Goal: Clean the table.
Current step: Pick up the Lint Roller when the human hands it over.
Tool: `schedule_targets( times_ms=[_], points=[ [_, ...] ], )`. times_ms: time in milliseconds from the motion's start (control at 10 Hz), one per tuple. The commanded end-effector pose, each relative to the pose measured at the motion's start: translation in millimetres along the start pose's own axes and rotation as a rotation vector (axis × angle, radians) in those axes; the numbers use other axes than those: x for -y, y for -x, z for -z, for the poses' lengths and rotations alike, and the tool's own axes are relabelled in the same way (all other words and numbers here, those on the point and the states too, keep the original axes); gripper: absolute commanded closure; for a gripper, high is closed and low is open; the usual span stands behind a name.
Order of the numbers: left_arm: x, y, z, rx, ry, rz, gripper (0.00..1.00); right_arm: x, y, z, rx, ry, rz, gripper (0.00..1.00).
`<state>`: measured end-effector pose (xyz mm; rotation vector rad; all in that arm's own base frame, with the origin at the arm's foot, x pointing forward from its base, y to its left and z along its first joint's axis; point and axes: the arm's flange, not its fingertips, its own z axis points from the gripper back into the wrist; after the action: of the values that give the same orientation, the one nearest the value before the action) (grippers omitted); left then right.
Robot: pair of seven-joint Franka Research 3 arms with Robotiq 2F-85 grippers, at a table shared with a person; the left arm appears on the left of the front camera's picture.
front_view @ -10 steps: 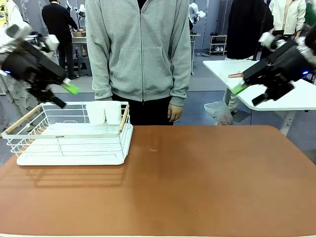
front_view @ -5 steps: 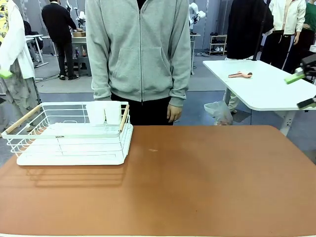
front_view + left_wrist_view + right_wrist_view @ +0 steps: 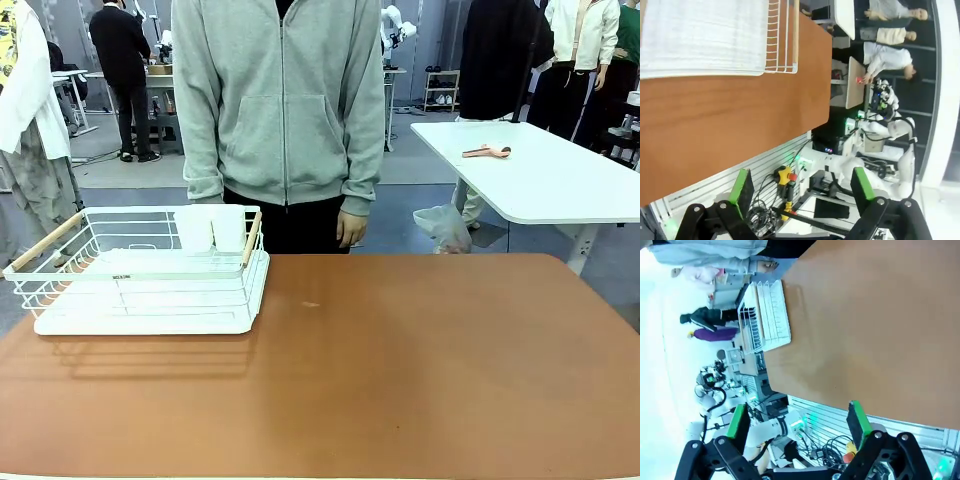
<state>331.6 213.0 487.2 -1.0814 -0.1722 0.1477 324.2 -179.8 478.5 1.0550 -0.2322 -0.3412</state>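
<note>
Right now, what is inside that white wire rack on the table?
One white cup and another cup stand side by side at the rack's far right corner. Elsewhere I see just wire and the white tray beneath. Whether the cups hold anything cannot be seen.

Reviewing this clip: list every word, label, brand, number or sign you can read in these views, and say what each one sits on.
No text here is clear enough to quote.
Small dark label on the front rail of the white dish rack: too small to read.
Reddish-brown table: no print or sign on its surface.
</note>
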Motion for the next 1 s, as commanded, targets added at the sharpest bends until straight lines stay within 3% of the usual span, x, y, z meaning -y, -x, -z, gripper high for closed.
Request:
schedule_targets(
  times_ms=[0,300,500,900],
  points=[
    [-7.5,-3.7,-17.8,0.041,0.034,-0.148,0.00,11.3,-2.4,-14.8,0.002,-0.046,0.020,0.00],
    [-31.1,-0.6,-38.3,0.158,0.025,-0.318,0.00,27.5,10.2,-28.9,0.034,-0.046,0.036,0.00],
    [-39.0,7.2,-35.0,0.111,0.018,-0.272,0.00,23.6,5.7,-25.2,0.017,-0.029,0.057,0.00],
    [-39.0,7.2,-35.0,0.111,0.018,-0.272,0.00,23.6,5.7,-25.2,0.017,-0.029,0.057,0.00]
  ],
)
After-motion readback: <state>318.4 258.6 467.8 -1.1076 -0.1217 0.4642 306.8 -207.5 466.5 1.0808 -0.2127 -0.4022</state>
